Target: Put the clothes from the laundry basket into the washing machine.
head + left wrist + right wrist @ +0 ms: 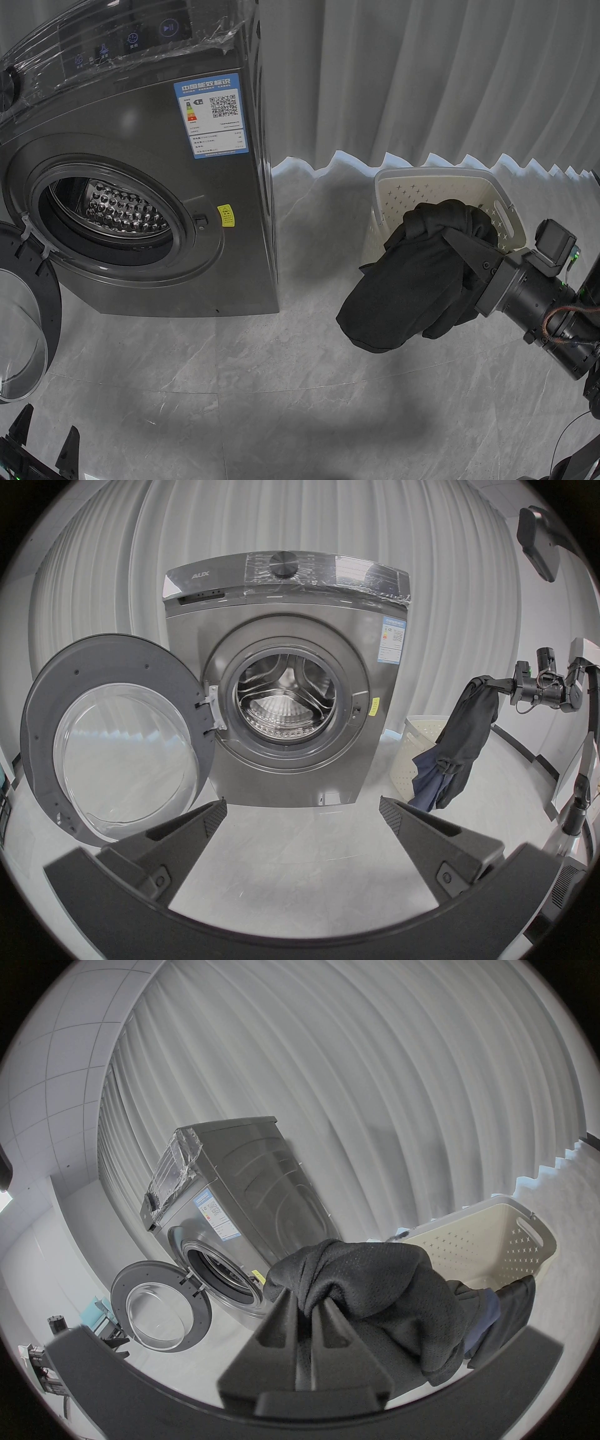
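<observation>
You see a blue-topped sticker (211,116) with a square code on the washing machine (244,275), and a small yellow sticker (225,215) lower down.

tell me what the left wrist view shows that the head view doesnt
Left wrist view alone: the inside of the drum seen straight on, and blue cloth at the lower end of the hanging dark garment. Head view alone: the handle cutout of the laundry basket, and the right gripper seen close, shut on the garment. Both: the washing machine with its door open.
</observation>
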